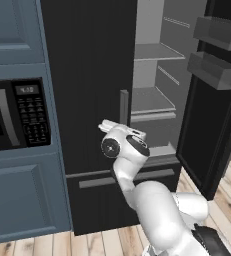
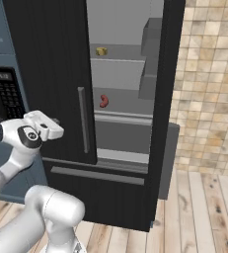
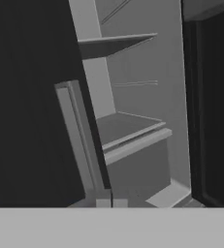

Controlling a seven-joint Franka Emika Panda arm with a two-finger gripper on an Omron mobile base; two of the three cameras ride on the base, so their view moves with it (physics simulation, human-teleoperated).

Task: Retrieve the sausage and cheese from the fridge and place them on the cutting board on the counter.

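The fridge [image 1: 92,75] stands with its right door swung open and its left door closed. On a middle grey shelf lies the reddish-brown sausage [image 2: 103,101]. The pale yellow cheese [image 2: 101,51] sits on the shelf above it. My gripper [image 3: 111,202] is shut with nothing in it, its fingertips pressed together. It hovers in front of the closed left door, near the lower end of that door's grey bar handle [image 3: 77,135], and points into the open compartment. The white hand [image 2: 44,127] is well short of both foods. The cutting board and the counter are out of view.
A black built-in microwave [image 1: 17,115] sits in blue cabinets left of the fridge. The open door [image 1: 212,100] with its grey bins [image 1: 212,70] juts out on the right. The lower drawer [image 1: 122,180] is closed. A tiled wall [image 2: 209,74] rises beyond, and the floor [image 2: 199,207] is wooden.
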